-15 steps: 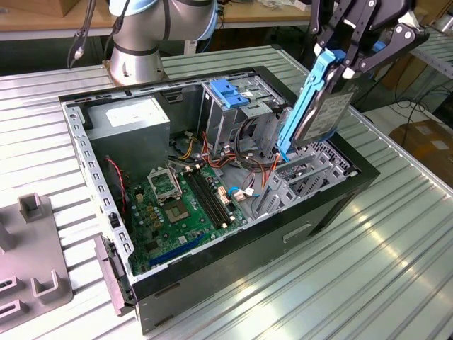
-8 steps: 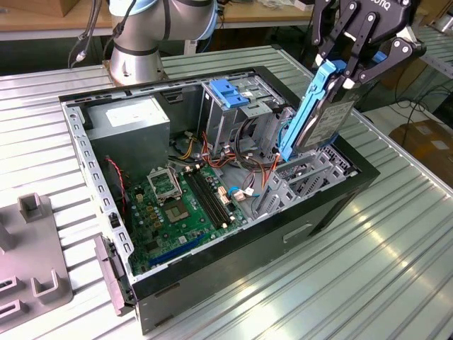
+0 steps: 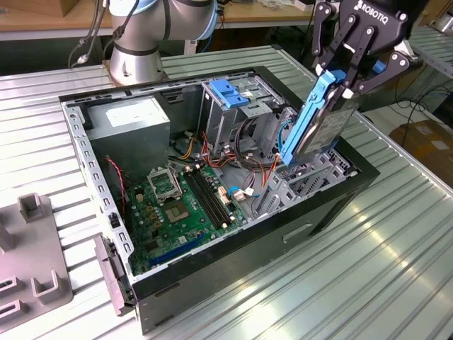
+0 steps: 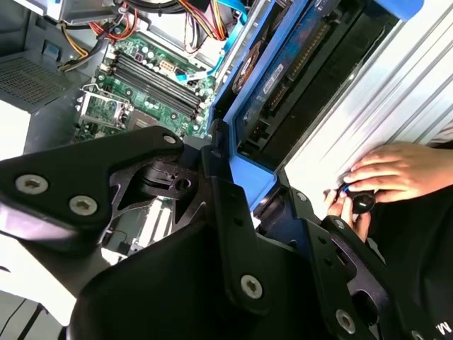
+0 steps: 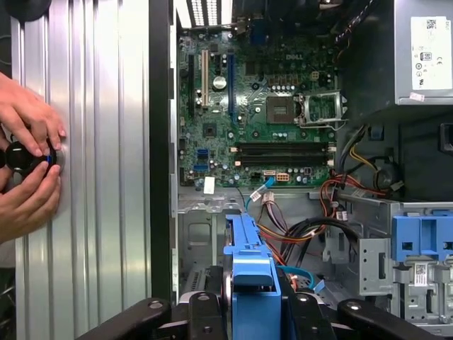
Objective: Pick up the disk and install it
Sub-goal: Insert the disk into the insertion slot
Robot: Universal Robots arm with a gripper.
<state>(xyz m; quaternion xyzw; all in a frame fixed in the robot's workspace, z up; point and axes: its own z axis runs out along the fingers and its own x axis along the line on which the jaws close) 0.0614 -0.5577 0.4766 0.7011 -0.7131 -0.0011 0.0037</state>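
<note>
Jaws clamped on disk (image 3: 320, 119) by upper end — disk tilted, hanging over open computer case (image 3: 233, 263).

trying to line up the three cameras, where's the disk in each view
Exterior view: the disk hangs tilted over the computer case, toward the exterior view's right, clamped in the gripper.
Second wrist view: the disk extends from the gripper, alongside the motherboard.
First wrist view: its blue carrier edge sits in the gripper, with the motherboard beyond.
Shared landmark: the green motherboard.
</note>
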